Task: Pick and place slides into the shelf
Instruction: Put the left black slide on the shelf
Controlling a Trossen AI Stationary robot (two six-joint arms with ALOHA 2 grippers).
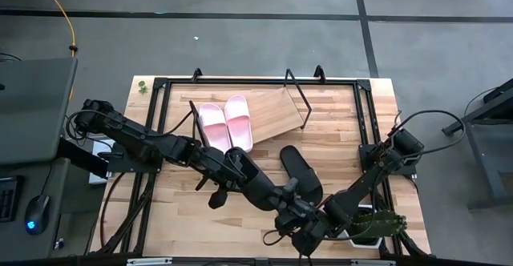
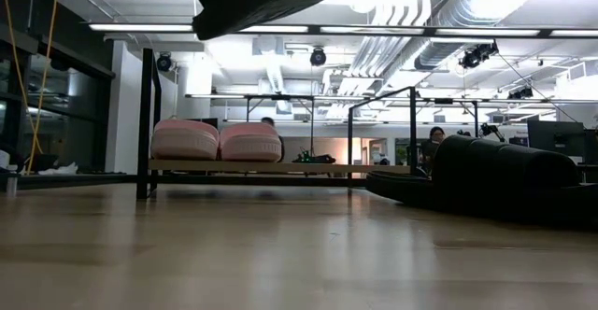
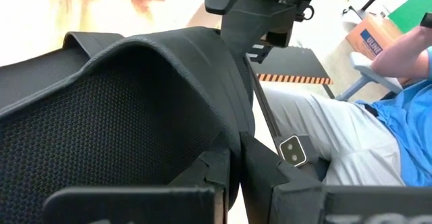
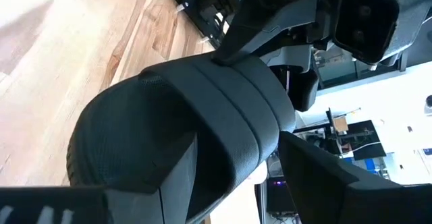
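Observation:
Two pale pink slides (image 1: 226,122) lie side by side on the shelf's tilted wooden board (image 1: 276,110), at its left end; in the low view these pink slides (image 2: 220,140) sit on the shelf (image 2: 308,167). One black slide (image 1: 300,172) lies flat on the tabletop right of centre, also seen as the black slide (image 2: 495,175) in the low view. The second black slide (image 3: 135,116) (image 4: 148,136) is up in the air near the table's near edge, between my left gripper (image 1: 300,227) and my right gripper (image 1: 319,219), which meet there. It shows between the grippers in the high view. My left gripper is shut on the lifted black slide at the edge of its strap, pinched between the two fingers. The slide is clear of the table and stands on edge. My right gripper has the same slide between its wide-set fingers (image 4: 317,177), which stand across the sole and strap (image 4: 236,116). It is not closed on the slide. Where exactly the pads touch is hidden by the slide.
A black metal frame (image 1: 160,86) borders the tabletop. The shelf's wire frame (image 1: 300,98) rises at its right end, and the board's right half is bare. A seated person (image 3: 385,109) shows beyond the table's near edge. Bare wood lies at the table's near left.

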